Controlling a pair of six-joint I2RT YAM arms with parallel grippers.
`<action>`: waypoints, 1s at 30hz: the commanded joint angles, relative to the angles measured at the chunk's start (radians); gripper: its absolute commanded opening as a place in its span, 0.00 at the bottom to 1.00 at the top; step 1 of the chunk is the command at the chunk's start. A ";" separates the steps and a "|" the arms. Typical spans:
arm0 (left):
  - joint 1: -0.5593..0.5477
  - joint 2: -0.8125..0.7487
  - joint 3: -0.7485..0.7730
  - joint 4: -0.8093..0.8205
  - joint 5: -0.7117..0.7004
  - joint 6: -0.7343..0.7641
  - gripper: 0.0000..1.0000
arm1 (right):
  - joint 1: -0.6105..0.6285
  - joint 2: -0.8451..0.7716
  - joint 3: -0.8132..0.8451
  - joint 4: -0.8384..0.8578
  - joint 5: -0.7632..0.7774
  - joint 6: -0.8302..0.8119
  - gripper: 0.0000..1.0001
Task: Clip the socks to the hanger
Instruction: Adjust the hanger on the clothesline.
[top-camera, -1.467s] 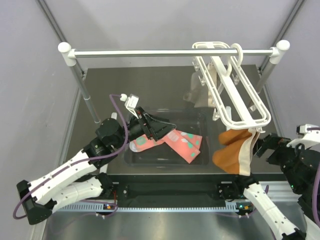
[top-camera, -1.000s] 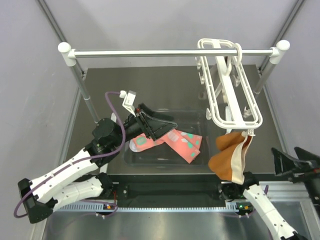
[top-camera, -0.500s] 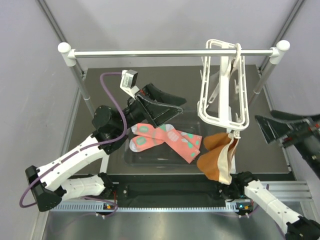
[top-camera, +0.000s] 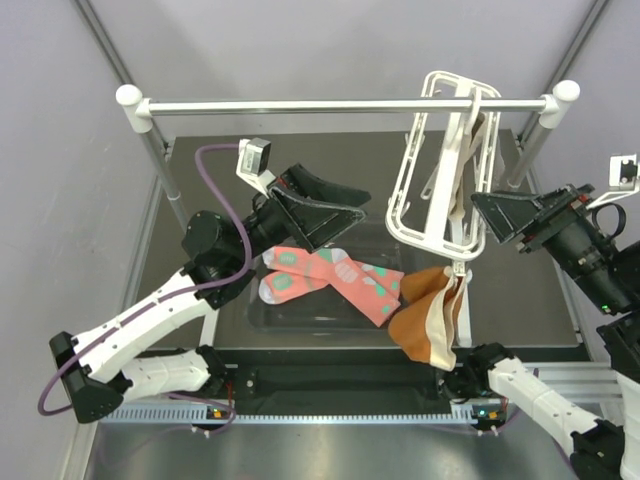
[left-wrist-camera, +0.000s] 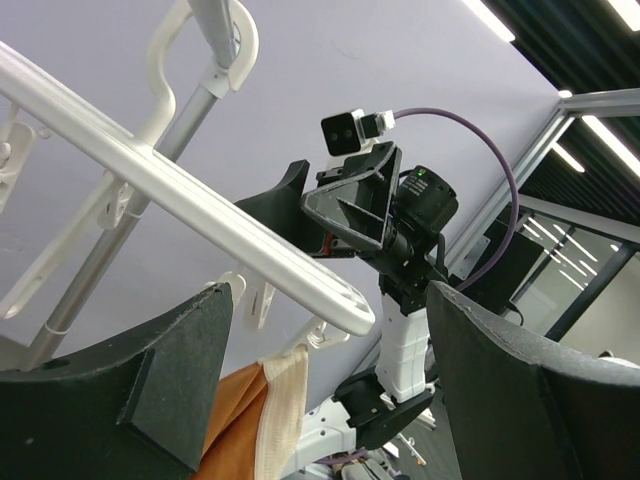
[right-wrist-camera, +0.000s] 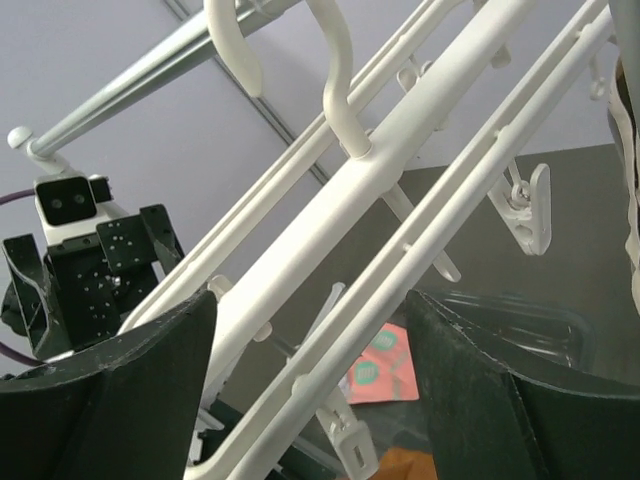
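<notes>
1. Pale grey walls (top-camera: 330, 50) surround my dark table (top-camera: 330, 165).
2. The hanger (right-wrist-camera: 400, 150) hangs tilted from the rail (top-camera: 300, 105).
3. The socks (top-camera: 340, 280) lie in the tray (top-camera: 290, 318), near my left gripper (top-camera: 358, 212), spread and empty.
4. My right gripper (top-camera: 485, 218) gapes beside the hanger, gripping nothing.

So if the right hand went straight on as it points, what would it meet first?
Probably the hanger: in the wrist view its white rails cross right ahead of the right hand, fingers open, though depth is unclear.
</notes>
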 joint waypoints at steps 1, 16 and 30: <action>-0.006 -0.040 0.017 0.010 -0.029 0.029 0.83 | 0.009 0.014 -0.009 0.106 -0.012 0.038 0.73; -0.006 -0.238 -0.018 -0.283 -0.237 0.292 0.81 | 0.008 0.005 -0.151 0.213 -0.041 0.113 0.61; -0.006 -0.300 -0.050 -0.361 -0.279 0.313 0.80 | 0.008 0.026 -0.292 0.512 -0.175 0.282 0.23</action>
